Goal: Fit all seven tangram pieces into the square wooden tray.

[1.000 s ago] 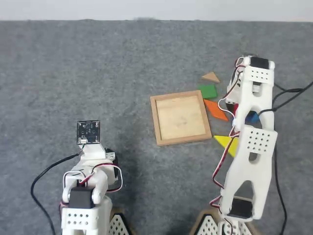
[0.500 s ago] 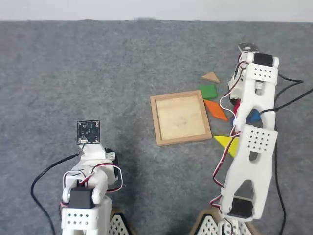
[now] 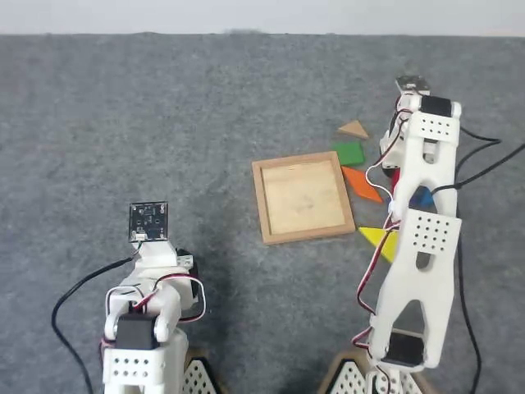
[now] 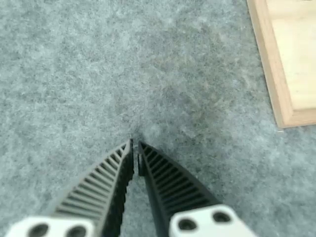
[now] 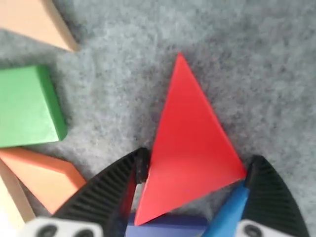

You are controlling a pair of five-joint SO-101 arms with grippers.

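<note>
- Fingers of my left gripper (image 4: 135, 144) are closed tip to tip with nothing between them. It hangs low over the mat (image 4: 74, 59) at the near left of the table, apart from the tray's corner.
- The tray (image 3: 262, 201) lies in the middle, a little turned, and its floor is bare wood.
- To the right of it four pieces lie on the mat: the tan triangle (image 3: 353, 129) farthest from me, then the green square (image 3: 349, 153), the orange piece (image 3: 362, 184) touching the tray's edge, and the yellow triangle (image 3: 379, 236) nearest.
- The right arm (image 3: 418, 271) stretches over this group and covers part of the yellow triangle.
- My right gripper (image 5: 197, 160) is spread wide, one finger against each side of the red triangle (image 5: 190, 143), so it has hold of it. The blue piece (image 5: 224, 219) lies just beside the red one, at one finger.
</note>
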